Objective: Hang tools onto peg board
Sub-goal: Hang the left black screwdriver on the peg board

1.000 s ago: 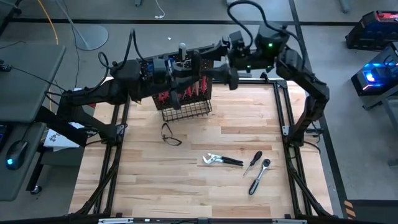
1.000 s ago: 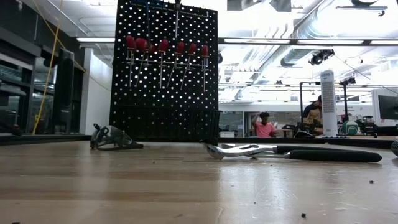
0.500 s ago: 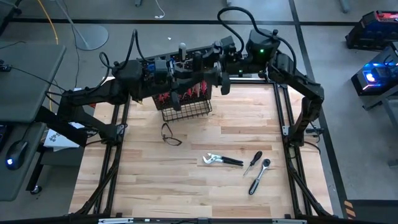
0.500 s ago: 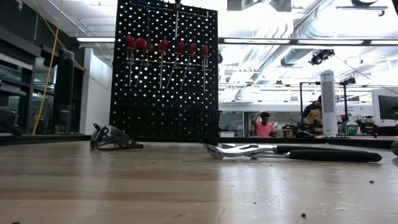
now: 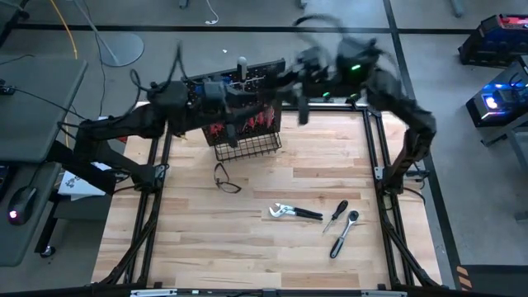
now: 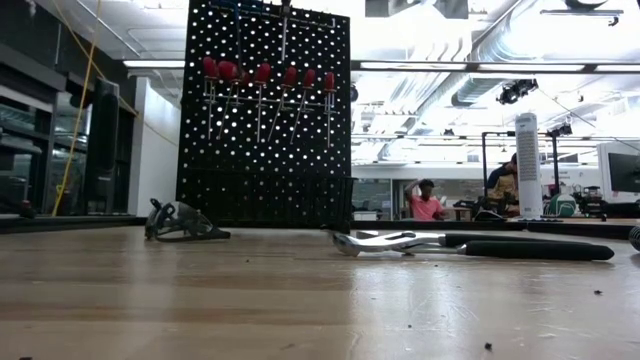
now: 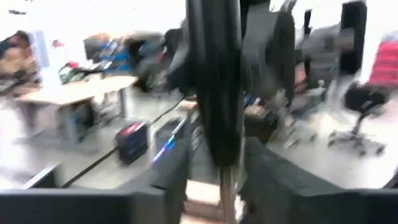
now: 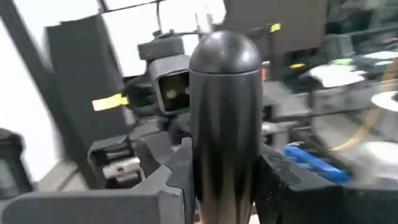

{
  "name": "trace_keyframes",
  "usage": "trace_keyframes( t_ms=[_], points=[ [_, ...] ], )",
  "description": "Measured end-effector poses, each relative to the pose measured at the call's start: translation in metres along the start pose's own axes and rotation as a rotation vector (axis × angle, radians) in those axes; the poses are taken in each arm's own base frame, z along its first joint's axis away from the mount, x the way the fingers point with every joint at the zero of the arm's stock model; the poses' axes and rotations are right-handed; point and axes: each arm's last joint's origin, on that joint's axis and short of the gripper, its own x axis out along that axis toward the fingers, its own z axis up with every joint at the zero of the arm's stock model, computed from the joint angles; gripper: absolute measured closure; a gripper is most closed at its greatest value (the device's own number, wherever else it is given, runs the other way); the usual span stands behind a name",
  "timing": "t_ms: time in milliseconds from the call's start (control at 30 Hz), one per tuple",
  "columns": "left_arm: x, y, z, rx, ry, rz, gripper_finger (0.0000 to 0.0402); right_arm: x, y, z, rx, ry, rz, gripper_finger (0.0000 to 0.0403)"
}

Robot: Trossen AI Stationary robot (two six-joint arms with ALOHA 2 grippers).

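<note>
A black-handled screwdriver [image 8: 224, 93] stands upright, handle up, between my two grippers above the peg board [image 6: 265, 120]. My right gripper [image 8: 227, 180] is shut on its handle, and in the high view [image 5: 290, 97] it is blurred. My left gripper [image 7: 217, 180] faces it [image 5: 252, 91]; its fingers stand either side of the thin shaft [image 7: 227, 186] with a gap showing. Red-handled screwdrivers [image 6: 265, 75] hang by their handles from the board's hooks. Neither gripper shows in the low view. My right gripper pinches the lower part of the black handle [image 8: 214, 165] between its two fingers, which come at it level and lie across the upright tool. The domed handle end stands above the fingers, and the screwdriver is lifted clear of the table.
Silver pliers [image 5: 294, 212], another black screwdriver [image 5: 336, 214] and a chrome ratchet [image 5: 344, 233] lie on the wooden table's right half. A dark wire thing [image 5: 227, 180] lies left of centre. The wire basket [image 5: 247, 144] juts out at the board's foot.
My right arm has shifted a little above the peg board next to my left gripper and shows blurred now. The tools on the table lie where they were.
</note>
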Motion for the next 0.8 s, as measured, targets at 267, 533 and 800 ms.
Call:
trace_keyframes(
  t_ms=[267, 533, 800],
  points=[
    [-0.042, 0.014, 0.004, -0.006, 0.163, 0.142, 0.0133, -0.038, -0.005, 0.011, -0.007, 0.038, -0.145, 0.0309],
    [-0.072, 0.011, 0.000, -0.042, 0.236, 0.158, 0.0132, 0.001, -0.024, 0.004, 0.047, -0.090, -0.364, 0.0309],
    [-0.081, 0.013, -0.010, -0.040, 0.169, 0.222, 0.0133, 0.041, -0.045, -0.021, 0.074, -0.091, -0.504, 0.0309]
  ],
)
